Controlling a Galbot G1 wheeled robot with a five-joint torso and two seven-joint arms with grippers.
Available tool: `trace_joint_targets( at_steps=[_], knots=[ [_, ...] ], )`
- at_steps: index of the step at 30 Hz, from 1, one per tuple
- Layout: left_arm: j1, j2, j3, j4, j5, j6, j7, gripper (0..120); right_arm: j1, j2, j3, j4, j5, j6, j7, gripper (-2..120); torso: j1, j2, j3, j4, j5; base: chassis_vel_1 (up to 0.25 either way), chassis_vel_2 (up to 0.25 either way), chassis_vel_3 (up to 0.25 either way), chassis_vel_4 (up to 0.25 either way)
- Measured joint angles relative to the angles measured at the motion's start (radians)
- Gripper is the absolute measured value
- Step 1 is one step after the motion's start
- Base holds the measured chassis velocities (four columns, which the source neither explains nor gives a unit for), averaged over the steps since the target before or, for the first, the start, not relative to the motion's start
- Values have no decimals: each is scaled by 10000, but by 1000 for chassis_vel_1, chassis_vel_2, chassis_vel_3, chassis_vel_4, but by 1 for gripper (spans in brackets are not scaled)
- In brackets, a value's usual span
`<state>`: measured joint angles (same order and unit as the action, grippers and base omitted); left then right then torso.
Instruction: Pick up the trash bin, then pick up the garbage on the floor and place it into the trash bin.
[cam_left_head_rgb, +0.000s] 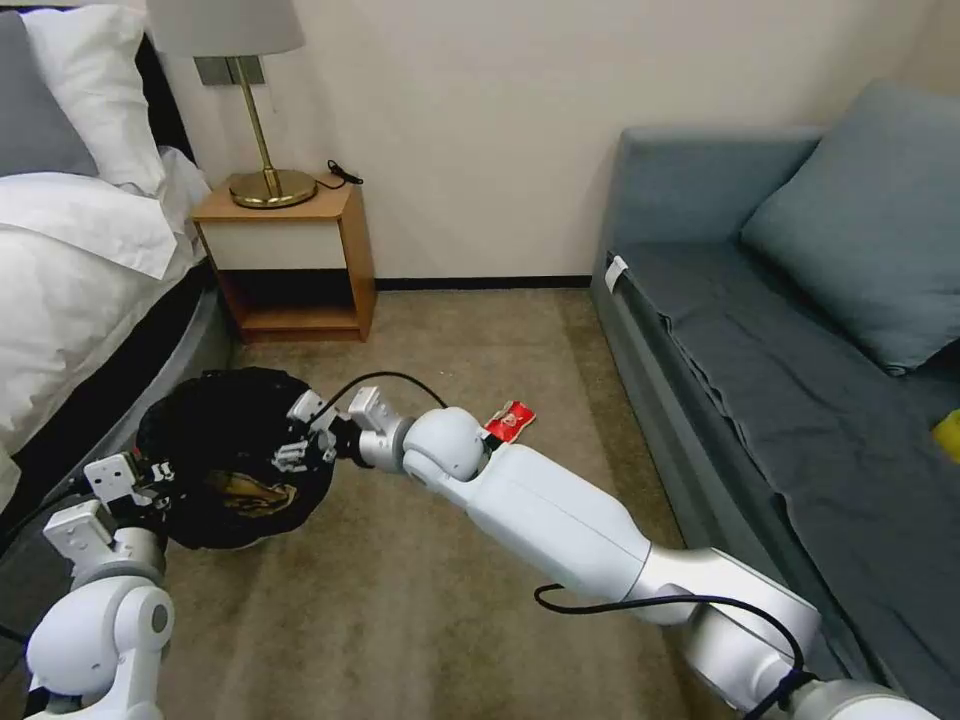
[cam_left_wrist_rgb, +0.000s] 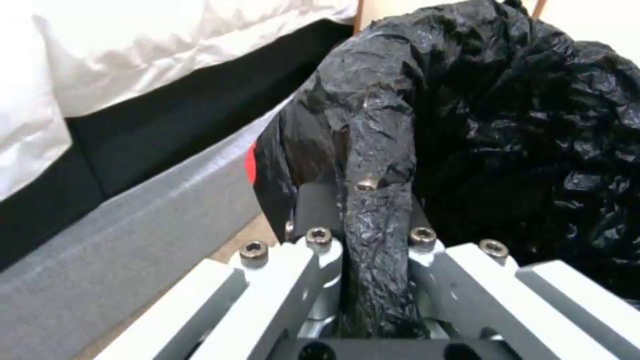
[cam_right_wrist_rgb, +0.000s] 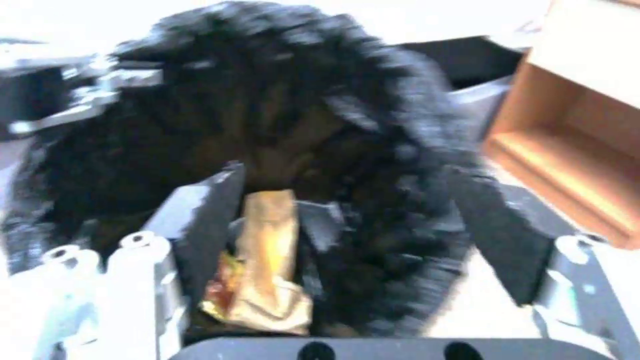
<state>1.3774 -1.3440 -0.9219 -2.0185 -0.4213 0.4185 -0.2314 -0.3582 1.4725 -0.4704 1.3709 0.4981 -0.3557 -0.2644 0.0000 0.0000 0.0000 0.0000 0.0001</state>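
The trash bin (cam_left_head_rgb: 215, 420), lined with a crinkled black bag (cam_left_wrist_rgb: 520, 130), hangs tilted just above the floor (cam_left_head_rgb: 470, 340) beside the bed. My left gripper (cam_left_head_rgb: 158, 472) is shut on its near rim, and the bag's fold is pinched between the fingers (cam_left_wrist_rgb: 313, 210). My right gripper (cam_left_head_rgb: 300, 445) hovers over the bin's mouth with its jaws wide open. A red-and-gold foil wrapper (cam_right_wrist_rgb: 267, 250) lies in the bin below its fingers (cam_right_wrist_rgb: 207, 215). Brown paper garbage (cam_left_head_rgb: 250, 492) sits inside the bin. A red snack packet (cam_left_head_rgb: 510, 420) lies on the carpet beyond my right forearm.
A bed (cam_left_head_rgb: 70, 250) with white covers runs along the left. The wooden bedside table (cam_left_head_rgb: 290, 250) with a brass lamp (cam_left_head_rgb: 262, 150) stands against the wall. A grey-blue sofa (cam_left_head_rgb: 790, 340) lines the right side. Open carpet lies between them.
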Motion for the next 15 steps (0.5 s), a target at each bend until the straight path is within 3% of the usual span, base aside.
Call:
trace_joint_targets(
  at_steps=[5,15],
  knots=[
    [-80,1,-135,263,44,-139,1,4,-161,-169,706,-91,-37,-287,435,99,0,0,0,0,0,0,0,0,0],
    [-109,6,-249,431,45,-208,45,4,-466,-319,1857,-1093,-307,-923,1570,100,0,0,0,-1,0,0,0,0,0]
  ],
)
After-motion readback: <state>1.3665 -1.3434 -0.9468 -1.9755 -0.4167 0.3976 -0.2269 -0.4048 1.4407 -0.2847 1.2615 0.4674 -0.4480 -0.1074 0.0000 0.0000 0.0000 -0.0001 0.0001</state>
